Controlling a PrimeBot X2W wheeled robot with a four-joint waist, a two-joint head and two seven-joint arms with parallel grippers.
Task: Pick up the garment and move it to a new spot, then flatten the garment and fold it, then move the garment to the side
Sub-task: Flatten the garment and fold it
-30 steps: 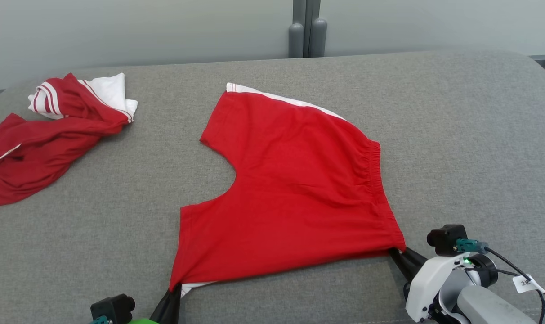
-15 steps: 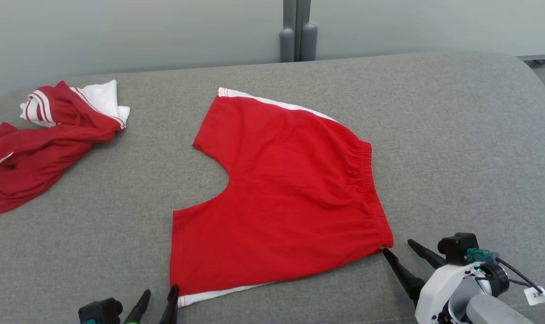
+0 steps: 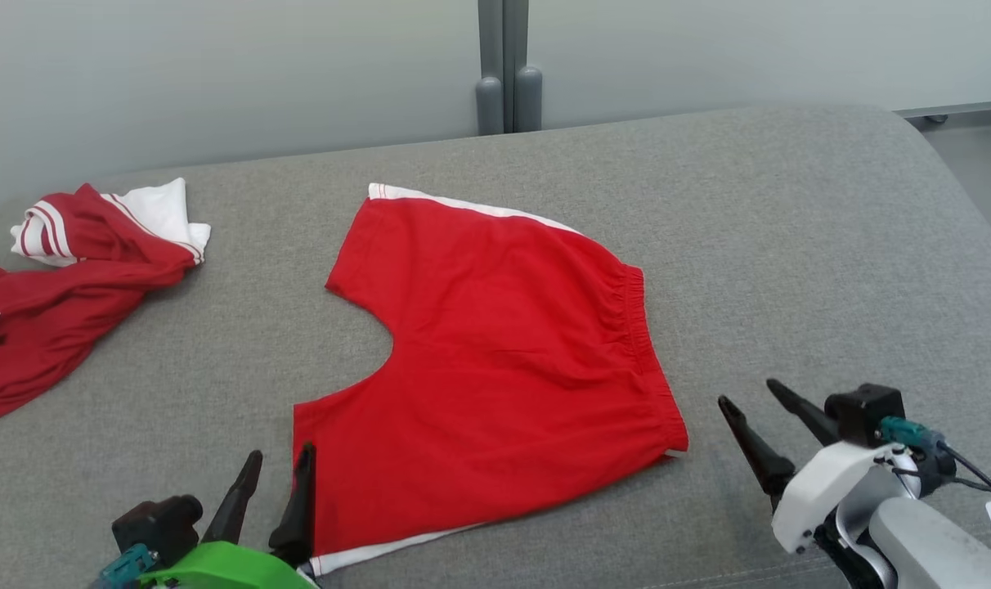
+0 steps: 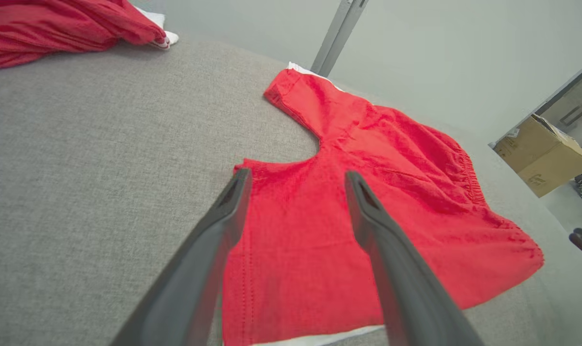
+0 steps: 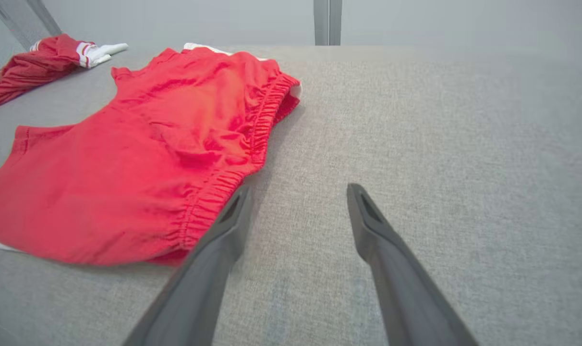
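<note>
Grey padded surface (image 3: 790,245) stretches wide under pale wall panels (image 3: 217,74), and right in the middle of it lie the red shorts (image 3: 504,368), spread out nearly flat. The waistband (image 3: 647,343) faces the robot's right and both legs point left. A white stripe runs along the far edge and another peeks out along the near one. A second red-and-white garment (image 3: 54,327) sits crumpled well off to the left, out of play.

Now the arms. The left gripper (image 3: 280,451) hovers at the near leg's hem, fingers spread wide, nothing between them; in its wrist view the two fingers straddle that hem corner from above. The right gripper (image 3: 748,392) sits just off the near waistband corner over bare grey padding, its fingers parted too and holding nothing.

So where are we? By the look of it, the relocation and the flattening are as good as done, apart from a few soft wrinkles near the elastic. The fold looks like the step coming up. That calls for both grippers to drop onto their near corners, pinch both layers cleanly, then lift together and carry that near edge over to meet the far one. Uneven height or speed would skew the fold, and a shallow bite on the elastic could slip.
</note>
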